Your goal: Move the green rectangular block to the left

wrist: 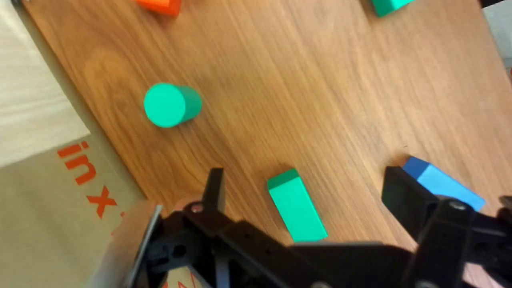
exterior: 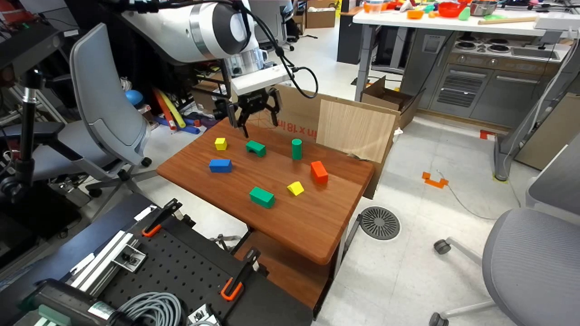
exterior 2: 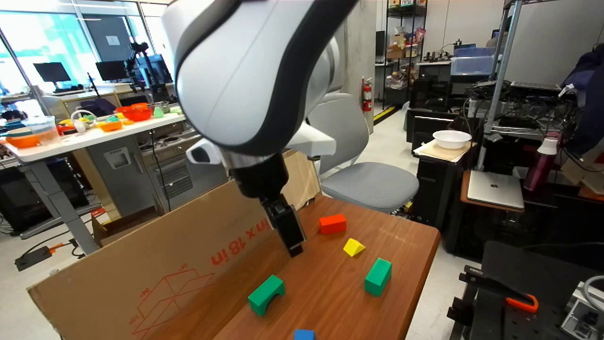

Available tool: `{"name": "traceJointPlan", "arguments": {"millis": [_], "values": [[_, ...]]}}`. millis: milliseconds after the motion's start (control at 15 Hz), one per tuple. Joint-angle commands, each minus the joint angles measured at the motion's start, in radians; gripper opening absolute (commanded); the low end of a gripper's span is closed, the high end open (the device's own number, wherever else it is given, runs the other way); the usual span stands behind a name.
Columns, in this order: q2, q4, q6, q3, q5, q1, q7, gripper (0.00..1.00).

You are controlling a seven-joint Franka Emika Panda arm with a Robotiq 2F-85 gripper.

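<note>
The green rectangular block point(exterior: 262, 197) is a plain bright-green brick lying near the table's front edge. It also shows in an exterior view point(exterior 2: 378, 277), right of the gripper, and only its corner shows at the top of the wrist view point(wrist: 388, 5). My gripper point(exterior: 260, 129) is open and empty, raised above the back of the table, well away from this block. It also shows in the wrist view point(wrist: 306, 176). A green arch block point(exterior: 256, 148) lies on the table below; in the wrist view it appears between the fingers point(wrist: 298, 208), with one end hidden by the gripper.
The wooden table point(exterior: 290, 226) also carries a blue block point(exterior: 220, 165), a yellow cube point(exterior: 220, 144), an upright green cylinder point(exterior: 297, 149), a red-orange block point(exterior: 319, 172) and a yellow wedge point(exterior: 296, 188). A cardboard panel point(exterior: 294, 108) stands along the back edge.
</note>
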Motion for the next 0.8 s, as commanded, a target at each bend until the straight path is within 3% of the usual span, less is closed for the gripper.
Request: {"name": "traceJointPlan", "arguments": {"millis": [0,333,400,733], "values": [[-0.162,-0.135,-0.056,-0.012,0.081,-0.040,0.093,1.00],[-0.307,-0.249,-0.147,-0.060,0.148,-0.096,0.215,1.00],[-0.226,-0.175,-0.119,-0.049,0.108,-0.075,0.182,1.00],[-0.232,-0.185,-0.121,-0.050,0.109,-0.075,0.182,1.00]]}}
